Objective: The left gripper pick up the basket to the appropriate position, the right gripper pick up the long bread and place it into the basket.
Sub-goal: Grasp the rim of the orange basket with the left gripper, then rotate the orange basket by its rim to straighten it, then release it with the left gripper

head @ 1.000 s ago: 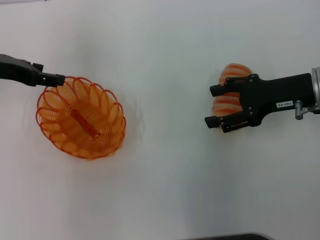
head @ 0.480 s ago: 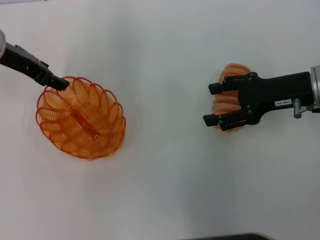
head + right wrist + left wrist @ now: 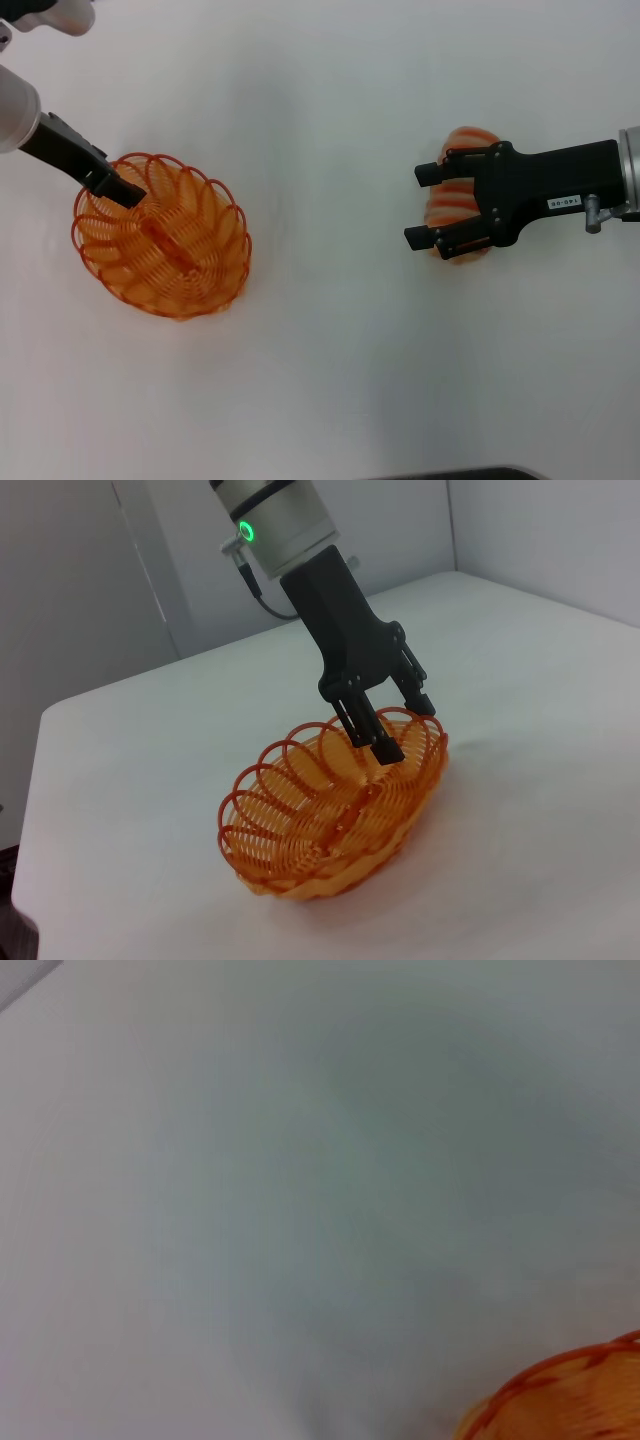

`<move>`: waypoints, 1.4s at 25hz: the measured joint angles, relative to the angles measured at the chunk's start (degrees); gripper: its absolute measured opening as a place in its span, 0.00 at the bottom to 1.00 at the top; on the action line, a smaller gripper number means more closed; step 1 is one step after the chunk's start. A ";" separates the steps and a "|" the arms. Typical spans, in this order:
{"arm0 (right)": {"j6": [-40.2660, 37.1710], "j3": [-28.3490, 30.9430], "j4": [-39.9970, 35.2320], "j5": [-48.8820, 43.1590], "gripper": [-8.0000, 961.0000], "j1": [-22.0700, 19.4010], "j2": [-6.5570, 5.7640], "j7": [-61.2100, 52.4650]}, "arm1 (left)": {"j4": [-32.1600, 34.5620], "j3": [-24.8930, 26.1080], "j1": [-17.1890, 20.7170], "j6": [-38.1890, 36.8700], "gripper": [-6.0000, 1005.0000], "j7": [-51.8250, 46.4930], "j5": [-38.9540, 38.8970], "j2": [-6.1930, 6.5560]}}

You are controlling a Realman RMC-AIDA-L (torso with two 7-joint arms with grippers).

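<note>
Two pincers: left pincer [image 3: 118, 188] parted astride the basket [image 3: 160, 236] rim; right pincer [image 3: 426, 208] spread, empty, above the long bread [image 3: 455, 205].

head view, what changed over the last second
The left gripper swung from lying level at the basket's far rim to angling down over it, fingertips now straddling the rim wire. The right gripper eased slightly nearer, open over the long bread. The basket and bread stayed put.
</note>
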State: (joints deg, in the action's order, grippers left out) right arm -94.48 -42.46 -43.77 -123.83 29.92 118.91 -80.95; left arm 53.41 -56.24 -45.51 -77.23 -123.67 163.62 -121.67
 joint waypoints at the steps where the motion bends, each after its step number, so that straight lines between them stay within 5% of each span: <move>1: 0.00 0.01 0.00 0.00 0.97 0.02 0.00 0.00 | 0.00 -0.11 0.09 0.15 0.75 -0.12 0.01 -0.03; 11: 0.00 0.21 0.00 0.00 0.97 0.09 0.00 -0.08 | -0.07 -0.76 0.23 0.80 0.63 -1.30 0.03 -0.14; 25: 0.27 1.06 0.06 0.08 0.97 -0.01 0.00 -0.09 | 1.55 2.71 0.35 -1.46 0.17 -4.67 -0.89 -0.17; 35: 1.23 2.73 0.13 0.09 0.97 0.08 0.01 -0.09 | 6.78 4.95 -0.20 -10.01 0.10 -18.00 -1.76 -0.20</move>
State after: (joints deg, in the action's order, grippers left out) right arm -93.25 -39.72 -43.64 -123.74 30.00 118.92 -81.04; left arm 60.19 -51.29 -45.70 -87.25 -141.67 161.87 -121.88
